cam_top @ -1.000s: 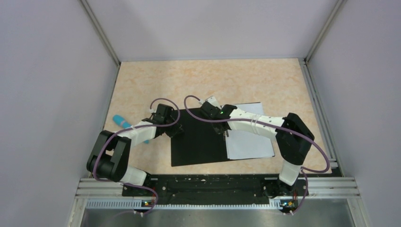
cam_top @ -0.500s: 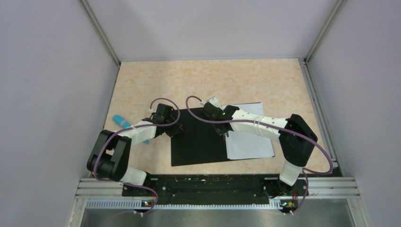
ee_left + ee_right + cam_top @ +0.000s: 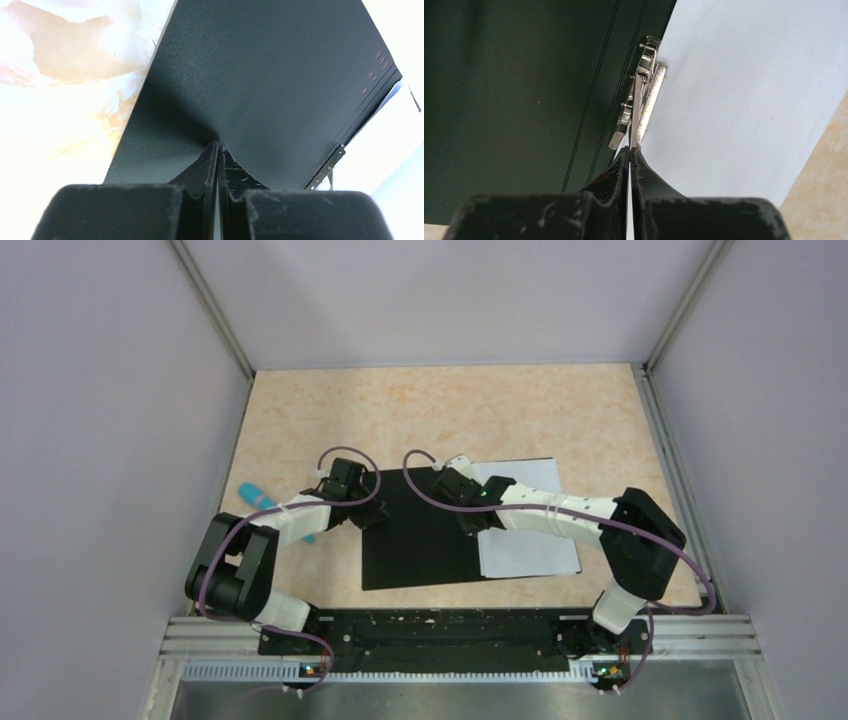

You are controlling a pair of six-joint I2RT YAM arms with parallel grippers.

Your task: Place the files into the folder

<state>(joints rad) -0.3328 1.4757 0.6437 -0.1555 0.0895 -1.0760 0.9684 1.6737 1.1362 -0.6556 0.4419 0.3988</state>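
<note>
My right gripper (image 3: 630, 150), pinched shut on the spine clip (image 3: 642, 95), has slid toward 6 o'clock. The files (image 3: 744, 100) lie at 3 o'clock inside the folder (image 3: 514, 90). My left gripper (image 3: 218, 146), closed and empty, pins its 9 o'clock half. Clamping seems near.

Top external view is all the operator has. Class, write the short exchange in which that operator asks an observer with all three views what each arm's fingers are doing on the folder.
Operator: The right wrist hides the spine from me. Are the right fingers on anything?
Observer: Yes. In the right wrist view the right fingers are shut on a thin blade of the metal clip, right beside the white files.
Operator: And the left ones?
Observer: The left fingers are pressed together with their tips on the black inside of the folder. I see nothing between them.
</note>
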